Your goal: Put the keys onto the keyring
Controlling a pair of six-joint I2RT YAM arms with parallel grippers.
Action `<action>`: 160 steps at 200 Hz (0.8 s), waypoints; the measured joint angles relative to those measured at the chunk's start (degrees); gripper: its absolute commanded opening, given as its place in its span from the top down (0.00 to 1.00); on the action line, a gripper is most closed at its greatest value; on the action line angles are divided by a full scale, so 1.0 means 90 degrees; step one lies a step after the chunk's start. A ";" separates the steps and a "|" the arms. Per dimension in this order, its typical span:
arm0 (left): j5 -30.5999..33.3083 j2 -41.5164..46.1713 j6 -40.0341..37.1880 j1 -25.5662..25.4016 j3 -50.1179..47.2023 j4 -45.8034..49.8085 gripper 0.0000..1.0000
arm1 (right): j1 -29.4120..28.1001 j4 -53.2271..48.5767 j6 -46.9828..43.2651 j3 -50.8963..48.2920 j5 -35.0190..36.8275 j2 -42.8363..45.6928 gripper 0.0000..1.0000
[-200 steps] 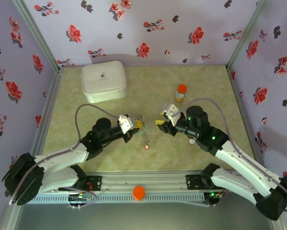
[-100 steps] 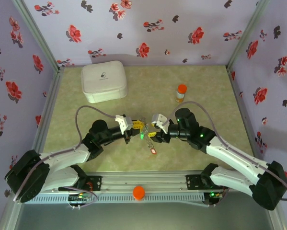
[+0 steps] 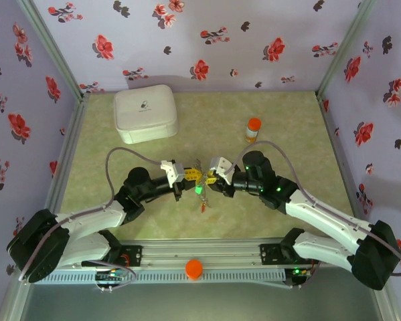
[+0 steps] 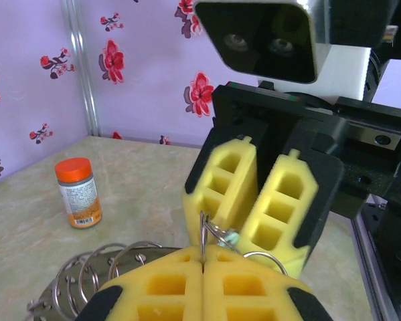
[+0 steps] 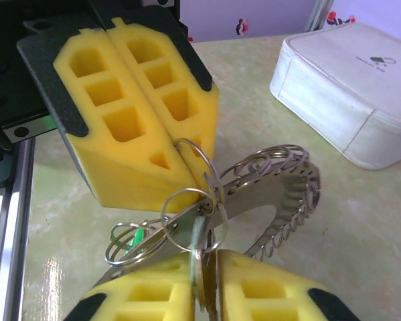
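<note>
The right gripper (image 3: 213, 182), swung in over the last second, meets the left gripper (image 3: 185, 178) above the table (image 3: 287, 134), its pads now nipping a pale key (image 5: 198, 251) beside the keyring (image 5: 280, 192) pinched in the left's pressed-together pads, so threading appears to be starting.

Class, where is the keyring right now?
Top view: the keyring is mid-table, pinched in the left gripper, with the right gripper close against it on the right.
</note>
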State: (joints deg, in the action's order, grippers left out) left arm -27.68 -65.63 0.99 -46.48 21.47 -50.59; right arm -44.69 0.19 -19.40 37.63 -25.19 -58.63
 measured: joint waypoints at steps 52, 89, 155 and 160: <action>-0.0027 -0.0005 0.0000 0.0000 0.0005 0.0002 1.00 | -0.0090 -0.0182 -0.0185 0.0002 0.0114 -0.0073 1.00; -0.0129 -0.0177 0.0000 -0.0002 0.0063 0.0109 1.00 | -0.0138 -0.0447 -0.0342 0.0039 0.0231 -0.0214 1.00; -0.0221 -0.0522 -0.0056 -0.0015 0.0549 0.0192 1.00 | -0.0192 -0.0520 -0.0250 -0.0442 0.0855 0.0537 0.73; -0.0219 -0.0542 -0.0090 -0.0015 0.0583 0.0187 1.00 | -0.0197 -0.0522 -0.0172 -0.0508 0.0962 0.0634 0.73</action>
State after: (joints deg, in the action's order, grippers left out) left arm -29.65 -70.50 0.19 -46.61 26.72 -48.90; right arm -46.46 -4.51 -20.95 33.06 -16.53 -52.93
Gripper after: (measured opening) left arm 0.061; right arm 0.257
